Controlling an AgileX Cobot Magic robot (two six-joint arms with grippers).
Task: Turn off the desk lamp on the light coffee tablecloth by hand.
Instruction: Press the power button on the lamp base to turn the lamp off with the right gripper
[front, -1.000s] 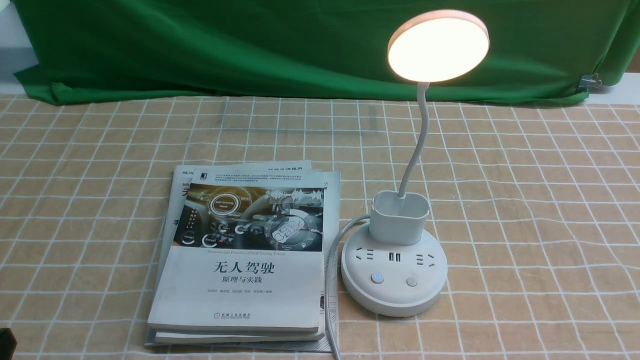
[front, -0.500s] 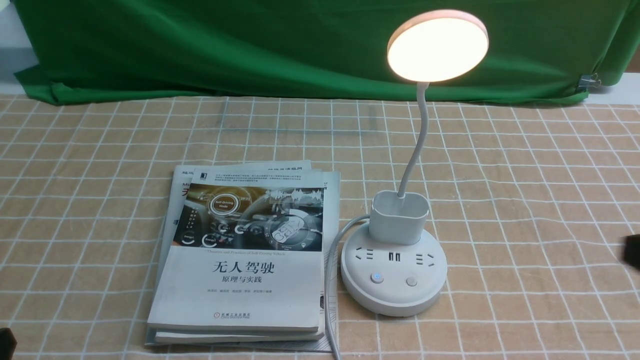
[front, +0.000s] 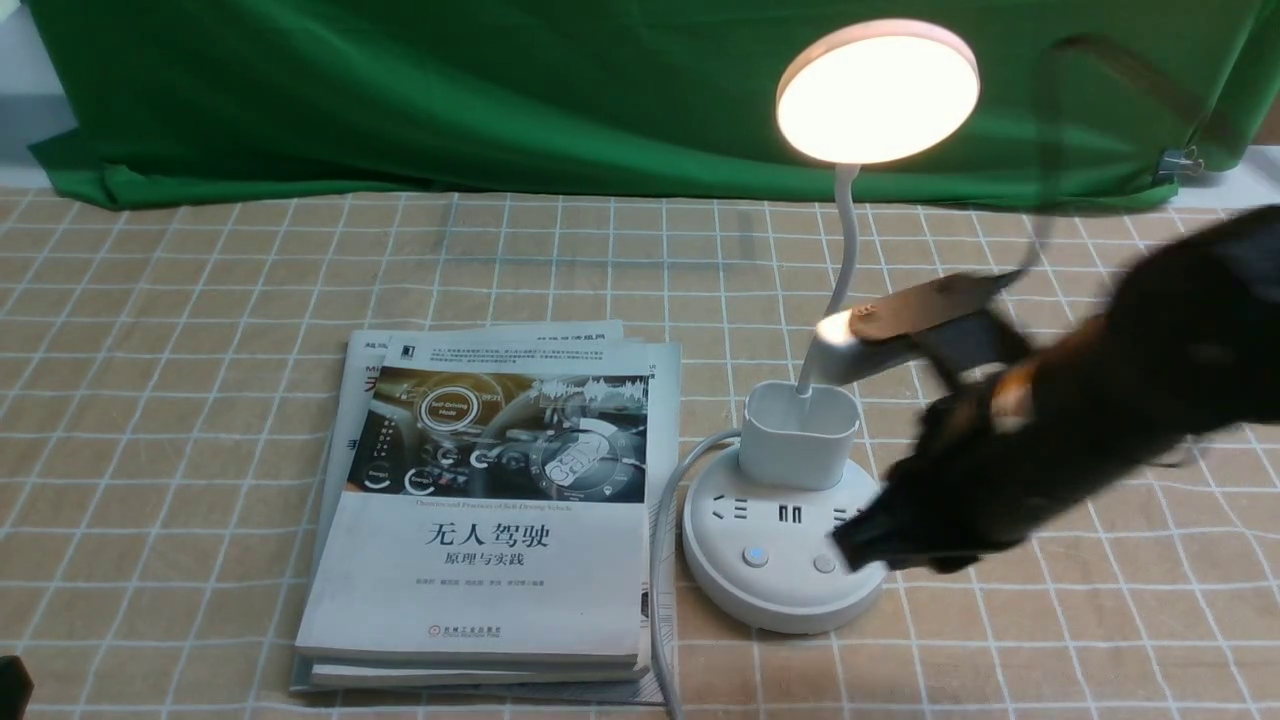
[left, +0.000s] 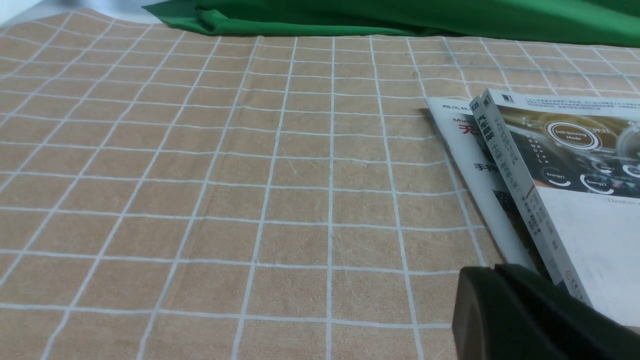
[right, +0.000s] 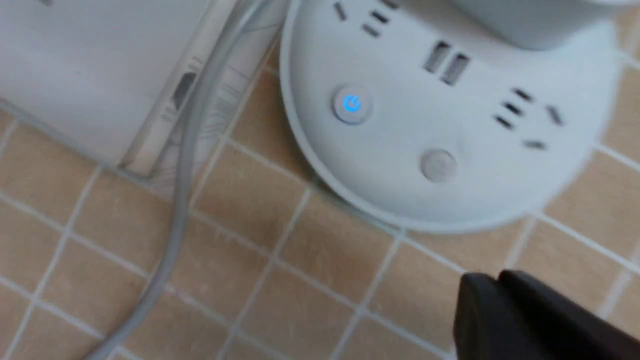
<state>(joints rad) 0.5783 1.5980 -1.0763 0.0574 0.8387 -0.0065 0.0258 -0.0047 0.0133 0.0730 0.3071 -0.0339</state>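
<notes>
currently the right pincer (right: 492, 277), its tips together, hovers near the lit desk lamp (front: 800, 540).

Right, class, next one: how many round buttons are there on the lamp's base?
2. On the base, one button, glowing blue, is on the left near the front; the other, unlit, is to its right.

Bulky black right arm (front: 1130, 390), right side of frame, blurred; grey-and-black camera block (front: 925, 310), thin dark cable looping toward upper right. Orange patch near wrist. Dark, angular gripper tip (front: 860, 545). Black left fingertip (front: 12, 688), lower-left corner.
</notes>
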